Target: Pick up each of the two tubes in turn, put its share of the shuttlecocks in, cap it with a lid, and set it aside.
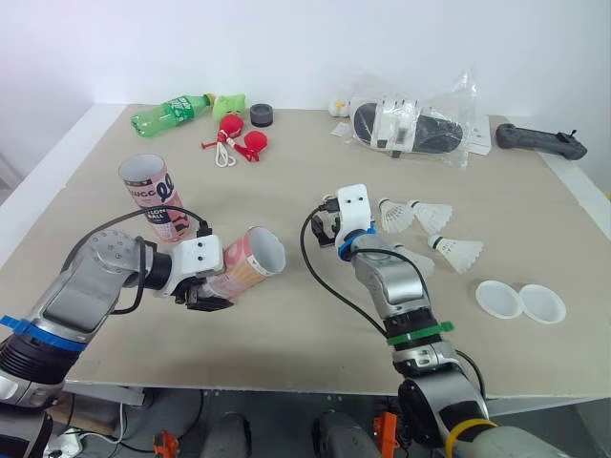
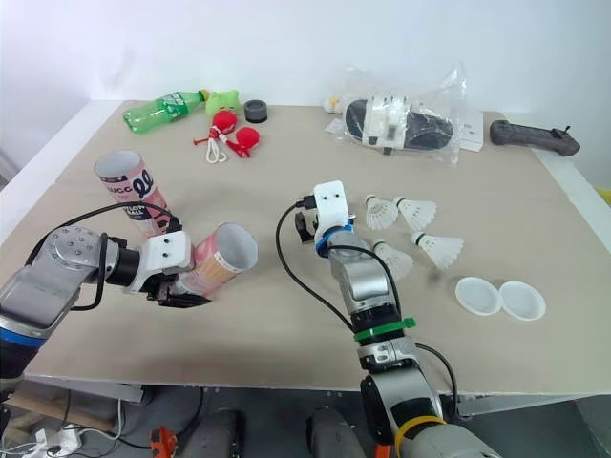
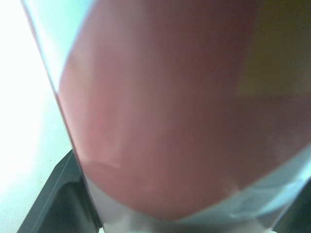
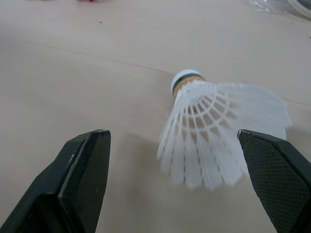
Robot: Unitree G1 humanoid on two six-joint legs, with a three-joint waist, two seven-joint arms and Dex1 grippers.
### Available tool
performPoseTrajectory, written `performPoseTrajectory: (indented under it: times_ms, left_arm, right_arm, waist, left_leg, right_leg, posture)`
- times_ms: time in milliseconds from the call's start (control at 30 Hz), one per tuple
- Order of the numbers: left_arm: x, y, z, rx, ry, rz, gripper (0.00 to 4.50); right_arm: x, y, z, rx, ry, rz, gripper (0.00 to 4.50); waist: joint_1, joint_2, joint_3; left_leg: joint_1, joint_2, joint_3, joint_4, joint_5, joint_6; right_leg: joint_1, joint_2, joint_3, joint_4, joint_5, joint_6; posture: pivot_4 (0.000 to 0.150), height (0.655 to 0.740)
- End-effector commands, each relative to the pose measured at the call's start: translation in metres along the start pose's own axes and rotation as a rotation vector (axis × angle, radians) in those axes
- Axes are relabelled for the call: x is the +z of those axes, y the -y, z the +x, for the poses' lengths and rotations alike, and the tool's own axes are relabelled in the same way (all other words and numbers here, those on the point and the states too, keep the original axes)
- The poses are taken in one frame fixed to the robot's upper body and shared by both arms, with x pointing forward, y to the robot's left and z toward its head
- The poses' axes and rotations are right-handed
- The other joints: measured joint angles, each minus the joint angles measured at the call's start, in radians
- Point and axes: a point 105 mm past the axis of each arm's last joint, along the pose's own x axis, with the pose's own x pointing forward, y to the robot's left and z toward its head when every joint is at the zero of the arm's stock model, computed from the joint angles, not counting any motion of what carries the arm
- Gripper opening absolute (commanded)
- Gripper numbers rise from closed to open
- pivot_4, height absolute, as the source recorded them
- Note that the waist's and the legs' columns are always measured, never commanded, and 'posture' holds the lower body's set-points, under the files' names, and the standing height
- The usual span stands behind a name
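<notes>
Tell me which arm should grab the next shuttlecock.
Right. The right end effector is open, with a shuttlecock lying just ahead of it. The left end effector is shut on the pink tube, so it is occupied.

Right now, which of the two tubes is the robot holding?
The tilted pink tube in the left gripper, mouth open; the other tube stands upright on the table, untouched.

The left tool (image 1: 205,294) clamps a tilted tube (image 1: 250,262), arm bent inward; the right tool (image 4: 171,141) hangs low, its 2 fingers spread wide.
</notes>
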Motion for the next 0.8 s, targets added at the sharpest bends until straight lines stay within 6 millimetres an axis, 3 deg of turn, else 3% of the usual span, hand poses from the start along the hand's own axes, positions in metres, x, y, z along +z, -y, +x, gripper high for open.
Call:
performPoseTrajectory:
  times_ms: [33,133,233,333,400,467,567,667,800]
  left_arm:
    - [0.001,0.005,0.002,-0.017,-0.001,-0.002,3.13]
    - [0.001,0.006,0.002,-0.017,0.001,-0.004,3.13]
    - [0.001,0.007,0.002,-0.017,0.002,-0.007,3.13]
    - [0.001,0.007,0.002,-0.015,0.003,-0.009,3.13]
    - [0.001,0.007,0.002,-0.016,0.004,-0.01,3.13]
    - [0.001,0.007,0.003,-0.017,0.004,-0.011,3.13]
    - [0.001,0.007,0.004,-0.019,0.005,-0.01,3.13]
    - [0.002,0.006,0.005,-0.021,0.006,-0.008,3.13]
    - [0.002,0.007,0.006,-0.027,0.008,-0.006,3.13]
  right_arm:
    - [0.019,-0.003,0.008,-0.007,0.075,0.021,4.47]
    - [0.024,-0.004,0.016,-0.011,0.083,0.034,4.47]
    - [0.023,-0.012,0.019,0.007,0.083,0.027,3.62]
    - [0.021,-0.014,0.019,0.011,0.086,0.028,2.18]
    - [0.021,-0.013,0.019,0.011,0.088,0.028,0.95]
    - [0.022,-0.013,0.018,0.014,0.093,0.023,0.09]
    - [0.031,-0.016,0.013,0.05,0.123,0.002,0.09]
    - [0.054,-0.025,0.0,0.171,0.2,-0.091,0.09]
    - [0.097,-0.04,-0.046,0.468,0.35,-0.233,0.09]
  waist:
    - [0.0,0.0,0.0]
    - [0.0,0.0,0.0]
    - [0.0,0.0,0.0]
    - [0.0,0.0,0.0]
    - [0.0,0.001,0.0]
    - [0.0,0.001,0.0]
    - [0.0,0.001,0.001]
    - [0.002,0.002,0.001]
    - [0.006,0.005,0.003]
  left_leg:
    - [0.0,0.0,0.0,0.0,0.0,0.0]
    - [0.0,0.0,0.0,-0.001,0.0,0.0]
    - [0.0,0.0,0.0,-0.001,0.0,0.0]
    - [0.0,0.0,0.0,-0.002,0.0,0.0]
    - [0.0,0.0,0.0,-0.002,0.0,0.0]
    - [0.0,0.0,0.0,-0.002,0.0,0.0]
    - [0.0,0.0,0.0,-0.002,0.0,0.0]
    - [0.0,0.0,0.0,-0.002,0.0,0.0]
    - [0.0,-0.001,0.0,-0.002,0.0,0.0]
  right_leg:
    - [0.0,0.0,0.0,0.0,0.0,0.0]
    - [0.0,0.0,0.0,0.0,0.0,0.0]
    - [0.0,0.0,0.0,0.0,0.0,0.0]
    - [0.0,0.0,0.0,0.0,0.0,0.0]
    - [-0.001,0.0,0.0,0.0,0.0,0.0]
    - [-0.001,0.0,0.0,0.0,0.0,0.0]
    - [-0.001,0.0,0.0,0.0,0.0,0.0]
    - [-0.001,0.0,0.0,0.0,0.0,0.0]
    - [-0.001,-0.001,0.0,0.0,0.0,0.0]
  posture:
    - [0.15,0.74]
    - [0.15,0.74]
    - [0.15,0.74]
    - [0.15,0.74]
    - [0.15,0.74]
    - [0.15,0.74]
    - [0.15,0.74]
    - [0.15,0.74]
    - [0.15,0.74]
